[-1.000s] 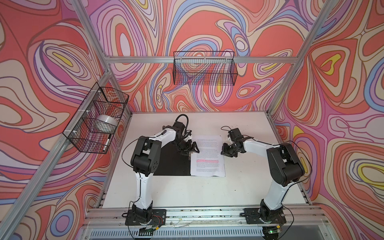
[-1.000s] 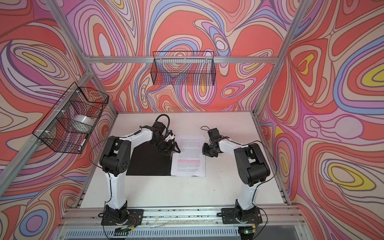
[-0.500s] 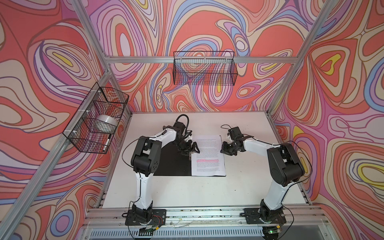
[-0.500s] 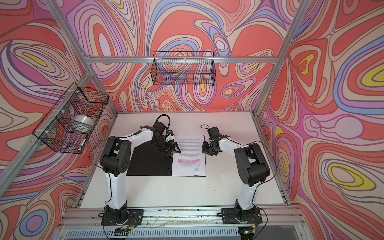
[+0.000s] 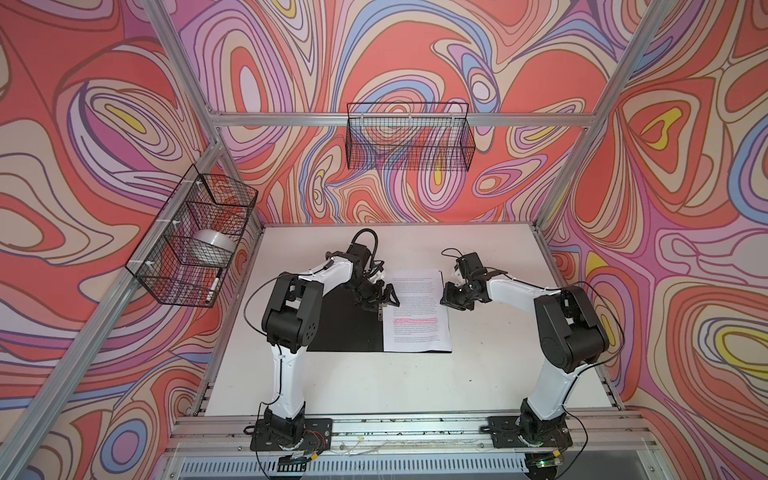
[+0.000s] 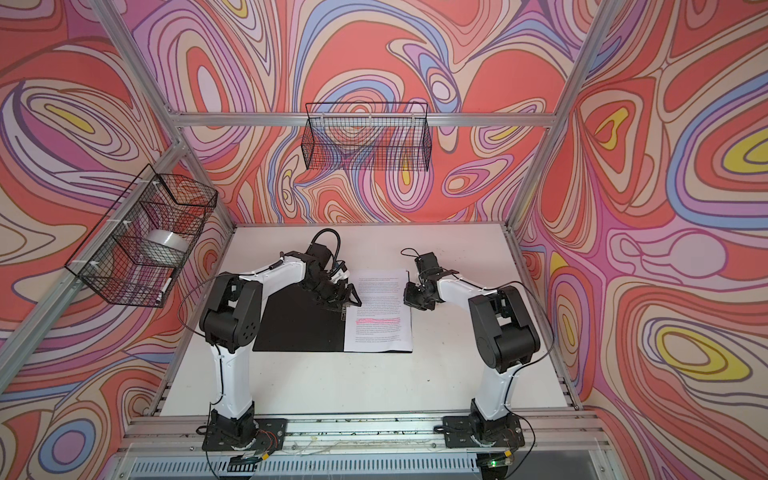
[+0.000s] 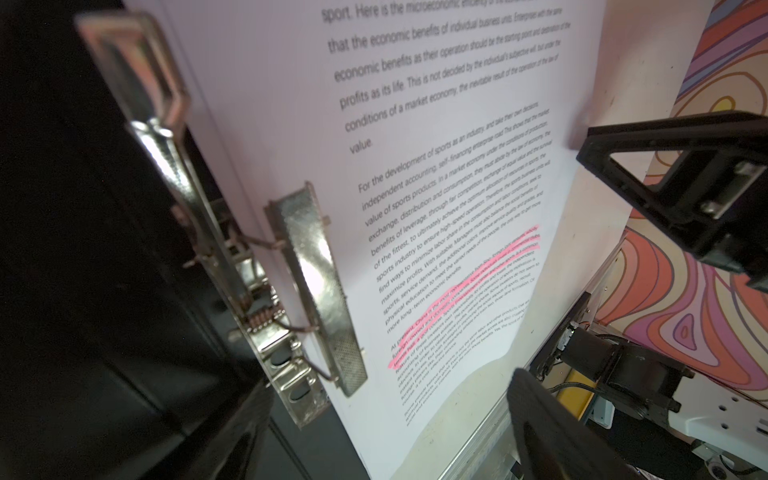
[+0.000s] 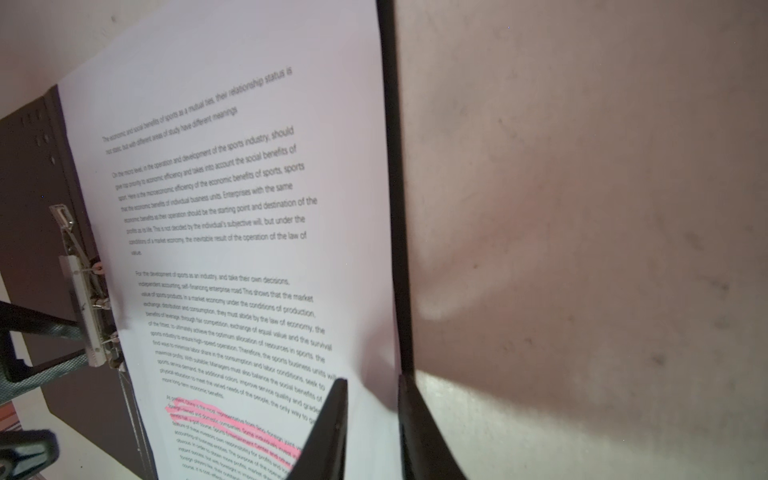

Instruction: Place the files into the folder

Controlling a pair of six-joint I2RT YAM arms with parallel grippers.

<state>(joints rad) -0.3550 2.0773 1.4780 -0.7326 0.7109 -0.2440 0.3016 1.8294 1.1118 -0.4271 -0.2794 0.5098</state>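
The folder [image 5: 345, 328] lies open on the table, black inside up. The files [image 5: 417, 316] lie flat on its right half, pink band mid-page, and show in both top views [image 6: 380, 320]. My left gripper [image 5: 380, 297] stands open over the metal spine clip [image 7: 316, 286] at the files' left edge, holding nothing [image 7: 390, 415]. My right gripper [image 5: 446, 297] is at the files' right edge. Its jaws are a narrow gap apart, tips down on the page margin [image 8: 370, 382], one finger beside the folder's black rim [image 8: 392, 208].
A black wire basket [image 5: 409, 141] hangs on the back wall. Another basket [image 5: 195, 241] on the left wall holds a roll of tape [image 5: 212, 245]. Bare white table [image 5: 374, 382] lies in front of the folder.
The right gripper has shifted slightly over the files' right edge and its jaws have parted a little. The left arm and the folder have not moved.
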